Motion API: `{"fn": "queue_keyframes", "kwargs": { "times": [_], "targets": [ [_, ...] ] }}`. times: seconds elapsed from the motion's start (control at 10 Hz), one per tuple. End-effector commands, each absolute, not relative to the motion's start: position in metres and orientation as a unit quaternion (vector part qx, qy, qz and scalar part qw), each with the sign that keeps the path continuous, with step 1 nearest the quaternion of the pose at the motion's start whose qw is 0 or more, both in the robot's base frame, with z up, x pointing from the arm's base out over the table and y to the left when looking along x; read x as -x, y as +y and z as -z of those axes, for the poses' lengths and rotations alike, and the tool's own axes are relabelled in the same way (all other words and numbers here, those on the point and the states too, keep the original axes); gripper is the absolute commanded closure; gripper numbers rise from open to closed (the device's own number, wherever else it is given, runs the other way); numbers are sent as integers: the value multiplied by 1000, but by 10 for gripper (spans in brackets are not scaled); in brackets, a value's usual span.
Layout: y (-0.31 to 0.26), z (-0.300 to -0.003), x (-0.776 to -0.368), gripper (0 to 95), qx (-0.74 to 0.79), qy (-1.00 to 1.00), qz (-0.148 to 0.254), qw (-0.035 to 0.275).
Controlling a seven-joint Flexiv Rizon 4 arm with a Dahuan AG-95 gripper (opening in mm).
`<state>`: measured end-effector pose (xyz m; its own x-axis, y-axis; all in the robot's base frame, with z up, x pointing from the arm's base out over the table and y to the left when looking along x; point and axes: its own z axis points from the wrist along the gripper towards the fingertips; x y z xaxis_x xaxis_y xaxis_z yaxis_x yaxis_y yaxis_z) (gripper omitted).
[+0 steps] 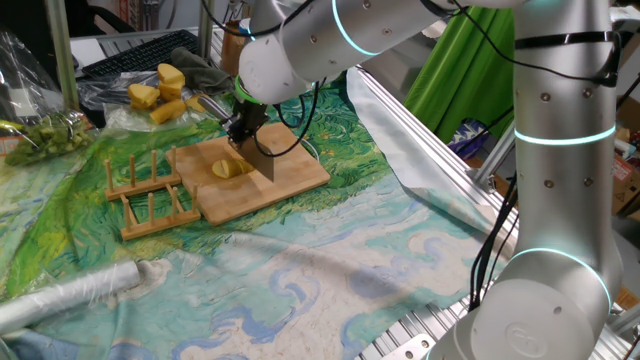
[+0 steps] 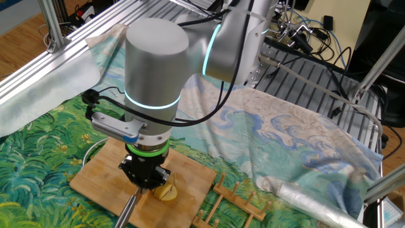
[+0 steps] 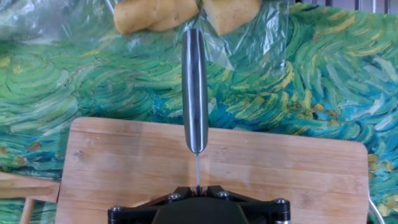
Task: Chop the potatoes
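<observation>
A small pale-yellow potato (image 1: pixel 228 168) lies on the wooden board (image 1: pixel 290 178), left of the blade. It also shows in the other fixed view (image 2: pixel 168 192), just right of the gripper. My gripper (image 1: pixel 245 125) is shut on a knife (image 1: pixel 263 160), blade edge down at the board beside the potato. In the hand view the gripper (image 3: pixel 198 186) grips the thin blade, and the knife's metal handle (image 3: pixel 195 93) points away over the board (image 3: pixel 298 174). The potato is hidden in the hand view.
Bigger deep-yellow chunks (image 1: pixel 160 90) sit on plastic behind the board, also at the top of the hand view (image 3: pixel 155 15). A wooden rack (image 1: pixel 150 195) stands left of the board. A bag of greens (image 1: pixel 40 135) lies far left, a foil roll (image 1: pixel 70 295) at the front left.
</observation>
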<state>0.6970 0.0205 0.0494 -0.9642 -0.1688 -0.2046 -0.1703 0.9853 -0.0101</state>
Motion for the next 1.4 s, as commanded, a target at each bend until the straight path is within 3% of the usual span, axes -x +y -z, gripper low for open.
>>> {"fn": "queue_keyframes", "kwargs": {
  "times": [0.1, 0.7, 1.4],
  "targets": [
    [23, -55, -696, 950, 84, 991, -2, 102],
    [26, -60, -695, 950, 83, 991, -2, 100],
    [32, -31, -699, 950, 79, 991, 1, 106]
  ]
}}
